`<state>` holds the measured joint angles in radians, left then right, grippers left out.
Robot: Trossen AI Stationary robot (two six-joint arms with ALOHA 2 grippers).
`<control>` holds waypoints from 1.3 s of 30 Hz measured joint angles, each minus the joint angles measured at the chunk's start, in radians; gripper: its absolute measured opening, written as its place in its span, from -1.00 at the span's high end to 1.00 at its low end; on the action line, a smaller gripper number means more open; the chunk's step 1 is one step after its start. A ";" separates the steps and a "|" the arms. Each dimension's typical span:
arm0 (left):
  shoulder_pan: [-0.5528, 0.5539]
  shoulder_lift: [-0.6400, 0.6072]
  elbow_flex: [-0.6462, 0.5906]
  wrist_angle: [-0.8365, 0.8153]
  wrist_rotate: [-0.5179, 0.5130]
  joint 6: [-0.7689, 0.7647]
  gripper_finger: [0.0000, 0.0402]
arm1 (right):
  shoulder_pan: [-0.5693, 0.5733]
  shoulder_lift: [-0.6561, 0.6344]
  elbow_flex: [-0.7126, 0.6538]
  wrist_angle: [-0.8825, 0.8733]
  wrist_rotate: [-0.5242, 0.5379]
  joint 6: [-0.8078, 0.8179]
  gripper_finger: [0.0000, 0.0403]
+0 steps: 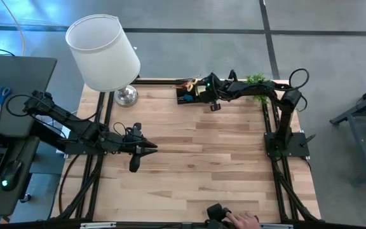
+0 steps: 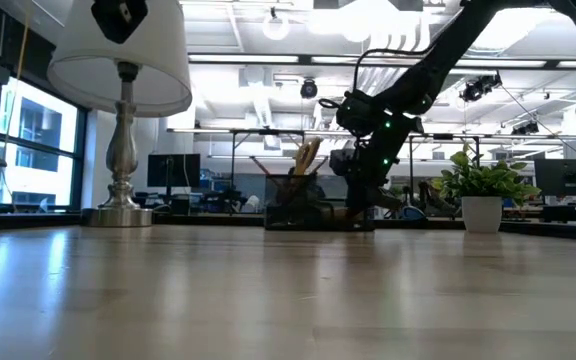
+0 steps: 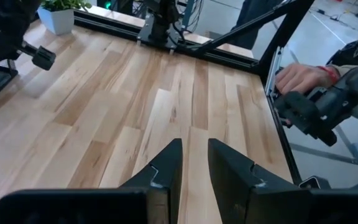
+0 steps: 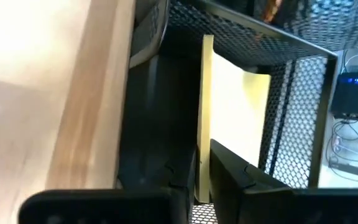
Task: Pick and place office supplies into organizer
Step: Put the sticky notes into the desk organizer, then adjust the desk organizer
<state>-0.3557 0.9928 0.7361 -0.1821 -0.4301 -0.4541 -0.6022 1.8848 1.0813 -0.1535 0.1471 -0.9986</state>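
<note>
The black mesh organizer point(image 1: 188, 97) point(image 2: 308, 208) stands at the table's far edge, with orange items sticking up from its taller section point(image 2: 306, 158). My right gripper point(image 4: 202, 183) point(image 1: 203, 89) reaches down into it, shut on a yellow sticky-note pad point(image 4: 235, 106) that stands on edge inside a mesh compartment point(image 4: 297, 93). My left gripper point(image 3: 195, 163) point(image 1: 150, 149) hovers over the bare table at the left middle, open by a narrow gap with nothing between its fingers. My right gripper has the sticky-note pad's near edge point(image 4: 204, 155) pinched between its two fingers, one on each broad face. The fingers slant down from above into the organizer. The pad stands upright on edge inside the compartment; its lower end is hidden by the fingers.
A white-shaded lamp point(image 1: 103, 51) stands at the far left corner, and a small green plant point(image 1: 257, 81) point(image 2: 481, 190) sits to the right of the organizer. A person's hand point(image 1: 243, 219) point(image 3: 300, 74) rests on a black device at the near edge. Bare wood lies between.
</note>
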 joint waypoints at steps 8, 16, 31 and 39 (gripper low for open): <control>0.000 0.000 0.000 0.001 0.000 0.000 0.67 | 0.021 -0.063 -0.003 -0.013 0.024 0.004 0.70; 0.000 0.000 0.000 0.001 0.016 0.000 0.67 | 0.021 -0.084 -0.003 -0.068 0.034 0.015 0.56; 0.000 0.000 0.000 0.001 0.019 -0.001 0.67 | 0.022 -0.084 -0.002 -0.019 -0.024 0.435 0.60; 0.002 0.000 0.000 0.004 0.019 -0.001 0.67 | 0.021 -0.084 0.004 -0.047 -0.050 0.780 0.80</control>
<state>-0.3538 0.9928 0.7361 -0.1779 -0.4114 -0.4550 -0.5808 1.8008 1.0856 -0.2009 0.0973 -0.2182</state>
